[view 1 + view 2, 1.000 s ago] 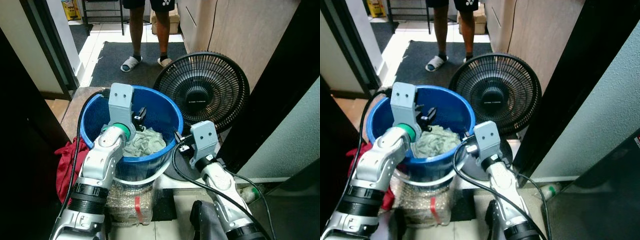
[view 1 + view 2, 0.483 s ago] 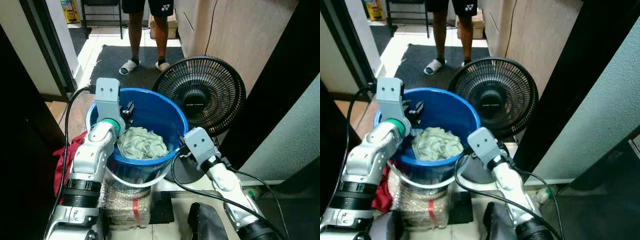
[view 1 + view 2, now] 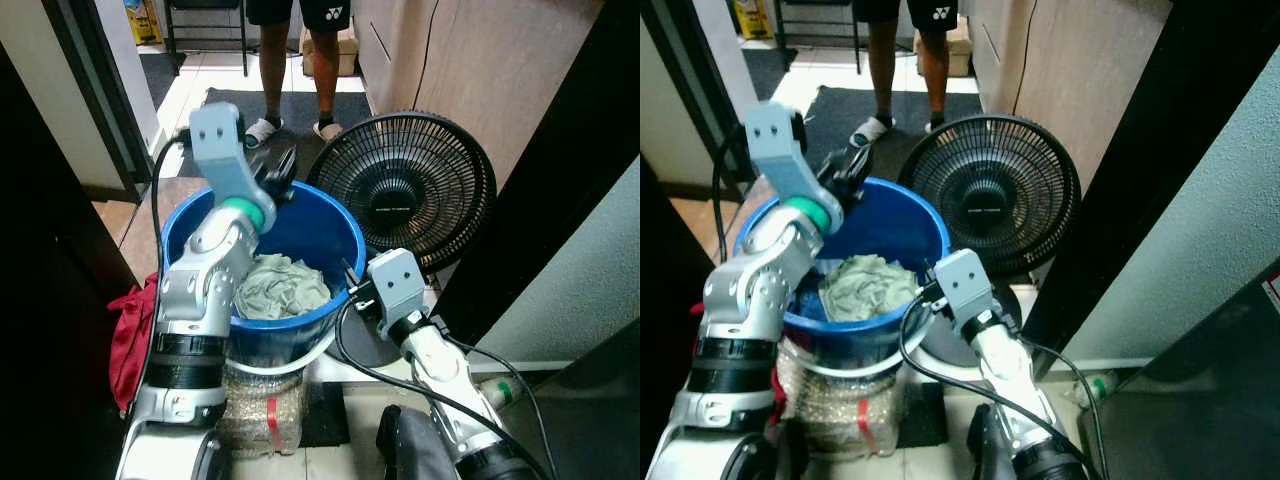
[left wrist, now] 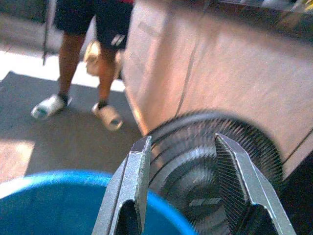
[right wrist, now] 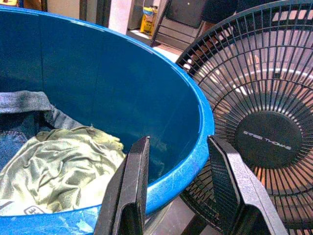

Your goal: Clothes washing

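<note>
Here we saw left gripper open and empty, upper centre above blue bucket | right gripper open astride rim, probably to grip | pale cloth inside

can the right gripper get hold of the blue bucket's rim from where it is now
Probably yes. The right gripper is open, its fingers straddling the blue bucket rim on the side nearest the fan, with nothing between them and the rim.

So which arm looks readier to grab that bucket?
Probably the right: its end effector is open astride the bucket rim. The left end effector is raised above the far rim.
</note>
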Robot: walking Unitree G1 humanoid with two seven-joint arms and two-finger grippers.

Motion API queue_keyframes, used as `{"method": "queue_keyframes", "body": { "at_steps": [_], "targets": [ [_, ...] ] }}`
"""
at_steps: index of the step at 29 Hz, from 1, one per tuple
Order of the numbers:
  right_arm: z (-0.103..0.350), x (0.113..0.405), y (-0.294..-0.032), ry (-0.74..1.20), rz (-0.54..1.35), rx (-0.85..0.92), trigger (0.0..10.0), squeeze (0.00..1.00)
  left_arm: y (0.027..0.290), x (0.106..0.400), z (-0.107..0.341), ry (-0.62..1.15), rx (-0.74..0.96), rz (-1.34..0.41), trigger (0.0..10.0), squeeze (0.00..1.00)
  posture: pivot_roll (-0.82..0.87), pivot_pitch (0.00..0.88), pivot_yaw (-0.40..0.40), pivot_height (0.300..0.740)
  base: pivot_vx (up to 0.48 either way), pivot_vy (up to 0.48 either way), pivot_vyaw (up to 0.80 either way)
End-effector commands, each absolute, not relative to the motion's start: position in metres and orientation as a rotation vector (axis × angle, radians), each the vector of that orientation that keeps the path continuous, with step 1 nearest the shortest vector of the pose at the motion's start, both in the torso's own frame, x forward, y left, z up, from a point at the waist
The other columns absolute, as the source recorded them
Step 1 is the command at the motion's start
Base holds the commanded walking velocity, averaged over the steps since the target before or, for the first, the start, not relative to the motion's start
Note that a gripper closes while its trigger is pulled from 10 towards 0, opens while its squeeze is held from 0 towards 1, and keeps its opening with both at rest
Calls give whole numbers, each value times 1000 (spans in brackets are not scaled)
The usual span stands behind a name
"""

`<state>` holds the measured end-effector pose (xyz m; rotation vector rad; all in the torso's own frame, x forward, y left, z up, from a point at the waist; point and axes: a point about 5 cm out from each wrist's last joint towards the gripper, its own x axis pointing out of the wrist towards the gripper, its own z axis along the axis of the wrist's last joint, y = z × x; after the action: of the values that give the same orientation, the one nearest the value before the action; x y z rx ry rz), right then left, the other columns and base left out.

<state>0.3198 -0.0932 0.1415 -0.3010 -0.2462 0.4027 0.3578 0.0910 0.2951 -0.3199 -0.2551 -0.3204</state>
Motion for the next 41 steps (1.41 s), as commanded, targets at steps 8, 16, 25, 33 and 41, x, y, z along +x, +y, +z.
{"method": "queue_keyframes", "body": {
  "at_steps": [8, 16, 25, 33, 41],
  "targets": [
    [140, 326, -92, -192, 414, -228, 10000, 0, 76, 361, 288, -220, -250, -362, 10000, 0, 85, 83, 34, 490, 0, 0, 0],
    [211, 364, -106, -356, 340, -135, 10000, 0, 81, 364, 285, -210, -248, -339, 10000, 0, 88, 77, 31, 490, 0, 0, 0],
    [235, 369, -97, -424, 349, -75, 10000, 0, 100, 359, 271, -200, -179, -281, 10000, 0, 106, 73, 13, 490, 0, 0, 0],
    [229, 379, -74, -351, 438, -22, 10000, 0, 131, 354, 249, -156, -95, -198, 10000, 0, 112, 70, 7, 490, 0, 0, 0],
    [188, 373, -7, -126, 710, -191, 10000, 0, 185, 326, 212, -50, 18, -23, 10000, 0, 202, 110, -55, 490, 0, 0, 0]
  ]
}}
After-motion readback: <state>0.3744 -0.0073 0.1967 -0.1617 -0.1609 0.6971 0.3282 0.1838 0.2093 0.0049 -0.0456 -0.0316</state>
